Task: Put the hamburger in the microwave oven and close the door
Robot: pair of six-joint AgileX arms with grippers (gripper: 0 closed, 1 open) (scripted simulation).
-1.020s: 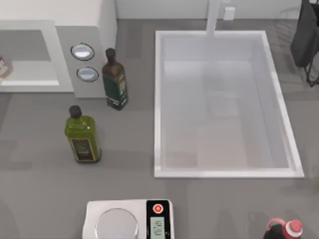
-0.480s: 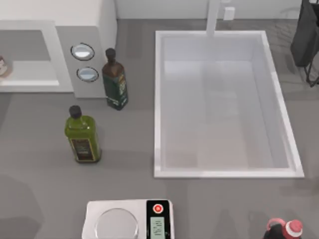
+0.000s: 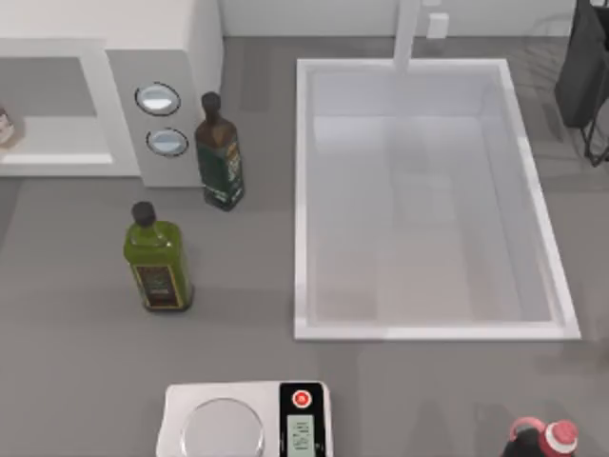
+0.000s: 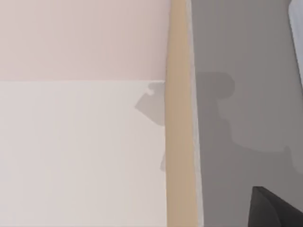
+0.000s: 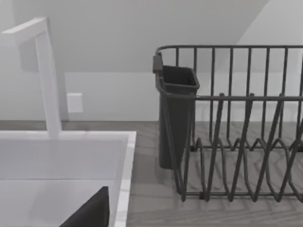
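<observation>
The microwave oven (image 3: 105,24) is the white box at the table's back left, with two silver knobs on its grey control strip (image 3: 162,119). Its cavity faces the table and looks open. A sliver of the hamburger (image 3: 4,124) shows at the picture's left edge, on the cavity's white floor. The door is out of view. A dark piece of my left gripper (image 4: 277,210) hangs over grey tabletop beside a tan strip and a pale surface. A dark piece of my right gripper (image 5: 92,213) sits over the sink corner, near the dish rack.
A dark green bottle (image 3: 219,157) stands right by the control strip, and an olive-green bottle (image 3: 157,262) stands in front of it. The white sink (image 3: 300,190) with its faucet (image 3: 407,33) fills the middle. A scale (image 3: 247,419), a red-capped bottle (image 3: 542,440) and a dish rack (image 3: 585,76) line the edges.
The hamburger has slipped a little further toward the left edge, so less of it shows. A faint shadow on the table's front left has gone.
</observation>
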